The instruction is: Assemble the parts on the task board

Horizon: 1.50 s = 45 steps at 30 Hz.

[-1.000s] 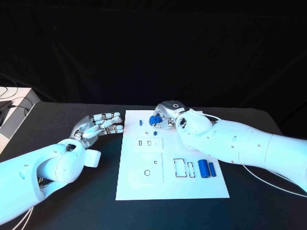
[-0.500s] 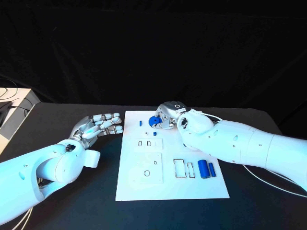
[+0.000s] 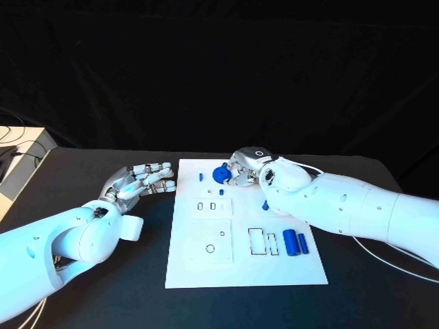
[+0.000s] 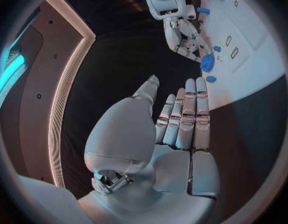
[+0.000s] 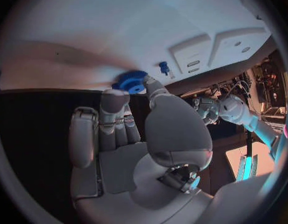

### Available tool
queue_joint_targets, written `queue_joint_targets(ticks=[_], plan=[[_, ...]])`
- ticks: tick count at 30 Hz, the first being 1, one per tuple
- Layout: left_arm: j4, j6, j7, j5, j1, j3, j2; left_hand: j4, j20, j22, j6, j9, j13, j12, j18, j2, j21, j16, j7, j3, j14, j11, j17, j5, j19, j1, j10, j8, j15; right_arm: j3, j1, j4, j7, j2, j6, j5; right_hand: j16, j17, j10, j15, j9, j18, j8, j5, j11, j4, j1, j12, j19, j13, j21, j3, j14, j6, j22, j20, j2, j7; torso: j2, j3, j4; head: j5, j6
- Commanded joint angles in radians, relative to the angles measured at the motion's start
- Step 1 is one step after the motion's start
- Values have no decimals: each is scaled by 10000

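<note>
Fingertips of the right hand (image 3: 241, 166) pinch a blue gear-like part (image 3: 221, 173) at the task board's (image 3: 244, 264) far end. Beside it lie small blue pegs (image 3: 201, 176). Left hand (image 3: 140, 180) hovers open above the worktop (image 3: 91, 288), just off the board.

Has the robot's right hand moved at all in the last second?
Yes, slightly: the right hand has shifted to the right, holding the round blue part.
</note>
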Motion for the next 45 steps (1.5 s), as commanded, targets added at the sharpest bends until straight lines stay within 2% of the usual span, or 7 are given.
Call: queue_joint_targets(ticks=[1, 22, 31, 33, 38, 43, 45], plan=[[28, 55, 75, -55, 1, 7, 5, -22, 7, -12, -65, 12, 13, -17, -128, 53, -58, -19, 22, -1, -87, 36, -17, -54, -59, -52, -48, 1, 17, -20, -58, 124, 78, -157, 149, 61, -59, 12, 30, 53, -34, -96, 2, 36, -47, -93, -51, 59, 927, 14, -16, 0, 0, 71, 2252, 37, 66, 13, -3, 6, 17, -9, -5], [-5, 68, 113, -54, -2, 7, 5, -31, 13, -10, -78, 12, 14, -16, -127, 47, -63, -21, 25, -3, -95, 37, -22, -56, -64, -48, -56, 1, 19, 107, 1, 1419, 1259, -1691, -2311, 1759, -89, -4, 45, 49, -40, -85, -3, 14, -49, -238, 152, 48, 924, 4, -53, 51, 3, 80, 2239, 33, 67, 26, -10, -2, 8, -43, 49], [-69, 197, 252, -54, -3, 8, 5, -74, -14, 6, 31, 17, 15, -16, -123, 21, -24, -8, 41, -17, -13, 25, 10, -57, -18, -23, -10, 9, -6, 155, 330, 893, 3955, -2550, -639, 7134, -133, 106, -895, 200, -57, -23, 23, -1144, 128, -1749, 1875, -528, 848, -787, -487, -334, -356, -404, 2139, 147, 83, 247, -24, 30, -56, -120, 152], [-79, 227, 297, -55, -3, 11, -1, -80, -14, 6, 81, 20, 14, -17, -126, 21, -22, -10, 24, -16, -16, 18, 13, -56, -20, -20, 6, 12, -10, 158, 356, 599, 4397, -2720, -206, 7762, -138, 99, -917, 33, -68, -24, 0, -1332, -171, -1759, 2068, -464, 839, -910, -508, -497, -399, -1345, 2136, 88, -79, -54, -25, 53, -82, -121, 171], [-132, 263, 349, -64, -4, 141, 22, -115, -19, 6, 126, 21, 15, -15, -134, 0, -20, -13, 17, -18, -30, 10, 18, -57, -29, 2, 47, 11, -9, 159, 383, -26, 5053, -3021, 409, 9039, -846, -328, -1104, 161, -50, 338, -11, -1345, -17, -1490, 2560, -1101, 546, -2148, -2717, -389, -868, -1342, 1449, 159, -133, 52, -35, 111, -117, -180, 194], [-158, 293, 365, -79, -5, 218, 45, -115, -19, 6, 126, 21, 15, -15, -134, 0, -20, -13, 17, -18, -30, 10, 18, -57, -29, 2, 47, 11, -9, 159, 396, -617, 5278, -3224, 889, 9274, -943, -361, -1004, 196, -56, 297, -30, -1249, 55, -1743, 2570, -932, 684, -2835, -2761, -627, -724, -774, 1533, 157, 57, 106, -59, 175, -121, -186, 207], [-162, 319, 368, -102, -5, 238, 62, -115, -19, 6, 126, 21, 15, -15, -134, 0, -20, -13, 17, -18, -30, 10, 18, -57, -29, 2, 47, 11, -9, 159, 398, -814, 5257, -3259, 1009, 8805, -680, -126, -833, 141, -57, 115, -16, -1046, 12, -1893, 2574, -697, 822, -2818, -1717, -712, -480, -559, 1902, 101, 127, 120, -59, 217, -132, -190, 222]])
